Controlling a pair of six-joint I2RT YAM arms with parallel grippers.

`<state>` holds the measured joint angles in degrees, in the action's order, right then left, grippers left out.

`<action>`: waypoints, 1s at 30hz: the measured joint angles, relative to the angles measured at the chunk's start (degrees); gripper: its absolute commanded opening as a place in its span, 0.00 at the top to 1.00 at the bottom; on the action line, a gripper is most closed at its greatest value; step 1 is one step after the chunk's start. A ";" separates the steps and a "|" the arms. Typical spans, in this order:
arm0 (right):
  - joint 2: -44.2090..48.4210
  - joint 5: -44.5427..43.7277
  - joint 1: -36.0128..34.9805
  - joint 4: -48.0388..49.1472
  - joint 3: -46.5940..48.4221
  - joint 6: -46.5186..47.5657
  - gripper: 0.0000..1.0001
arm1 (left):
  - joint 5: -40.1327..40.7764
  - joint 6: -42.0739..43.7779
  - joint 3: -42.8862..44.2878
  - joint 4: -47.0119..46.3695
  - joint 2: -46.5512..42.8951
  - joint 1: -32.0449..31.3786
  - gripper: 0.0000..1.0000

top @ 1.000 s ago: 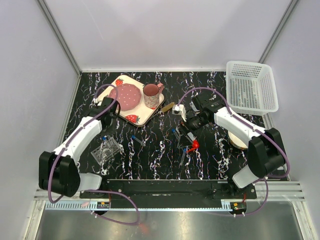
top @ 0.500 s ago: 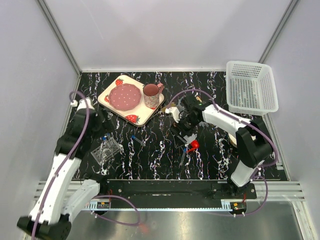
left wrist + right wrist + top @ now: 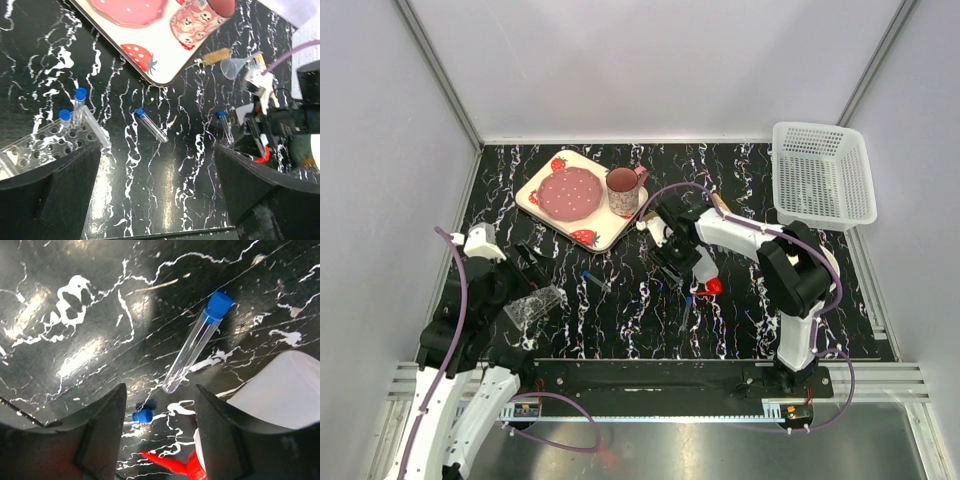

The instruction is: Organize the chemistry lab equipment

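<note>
The clear tube rack [image 3: 35, 145] stands at the near left with two blue-capped tubes [image 3: 79, 102] upright in it. One loose tube [image 3: 152, 125] lies mid-table. Another tube [image 3: 195, 345] lies just ahead of my right gripper [image 3: 160, 435], which hangs open low over the table. Beneath its jaws are a small blue cap [image 3: 142, 415] and the red nozzle [image 3: 170, 462] of the squeeze bottle [image 3: 704, 268]. My left gripper [image 3: 160, 200] is wide open and empty, raised beside the rack [image 3: 535, 305]. A clear funnel [image 3: 239, 67] and a brush [image 3: 216, 56] lie near the mug.
The strawberry tray [image 3: 548, 165] with a pink plate [image 3: 570, 190] and mug [image 3: 623, 190] sits at the back left. A white basket [image 3: 823, 185] stands at the back right. A cream bowl [image 3: 828, 262] is partly hidden under the right arm.
My left arm has pulled back from the tray to the near left and its gripper has opened. My right gripper has shifted left over the loose tube, its jaws narrowing.
</note>
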<state>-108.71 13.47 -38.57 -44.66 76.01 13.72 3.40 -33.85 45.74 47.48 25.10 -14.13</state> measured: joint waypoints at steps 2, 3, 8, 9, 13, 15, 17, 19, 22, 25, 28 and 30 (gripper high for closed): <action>-1.14 -1.60 -0.20 0.11 0.72 -1.07 0.43 | -1.86 -0.44 -0.37 -0.59 -0.15 0.00 0.01; -1.66 -2.45 -0.33 0.24 1.14 -1.51 0.46 | -2.67 -0.59 -0.44 -0.85 -0.15 0.00 0.01; -3.80 -5.11 -0.72 1.16 2.45 -2.71 0.55 | -6.27 -1.79 -1.44 -2.82 -0.20 0.00 0.01; -4.22 -5.53 -0.76 1.44 2.47 -2.89 0.57 | -6.84 -2.08 -1.81 -3.23 -0.20 0.00 0.01; -4.94 -7.37 -0.92 1.90 2.82 -3.48 0.68 | -9.62 -3.56 -3.63 -5.46 -0.26 0.00 0.01; -4.98 -8.09 -0.94 1.97 2.84 -3.52 0.73 | -10.99 -4.24 -4.28 -6.36 -0.26 0.00 0.01; -5.07 -8.66 -0.96 1.99 2.91 -3.54 0.80 | -12.17 -4.96 -4.81 -7.48 -0.24 0.00 0.01; -5.16 -9.22 -0.98 1.97 2.99 -3.63 0.84 | -13.57 -5.84 -5.38 -8.70 -0.13 0.00 0.01; -5.16 -9.33 -0.98 2.01 2.99 -3.78 0.88 | -16.70 -7.76 -6.86 -11.63 0.72 0.00 0.01; -5.16 -8.55 -0.96 2.01 2.99 -3.72 0.89 | -20.39 -10.08 -9.33 -15.04 2.34 0.00 0.01; -5.03 -4.57 -0.94 2.58 2.78 -3.54 0.90 | -24.87 -13.57 -12.68 -19.63 4.28 -0.07 0.01; -4.13 -0.46 -0.92 3.48 1.60 -3.10 0.90 | -27.08 -15.98 -14.58 -22.10 5.51 -0.72 0.01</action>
<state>-112.84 13.02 -39.48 -41.19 77.60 10.61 -23.68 -49.82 31.16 25.39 30.61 -14.85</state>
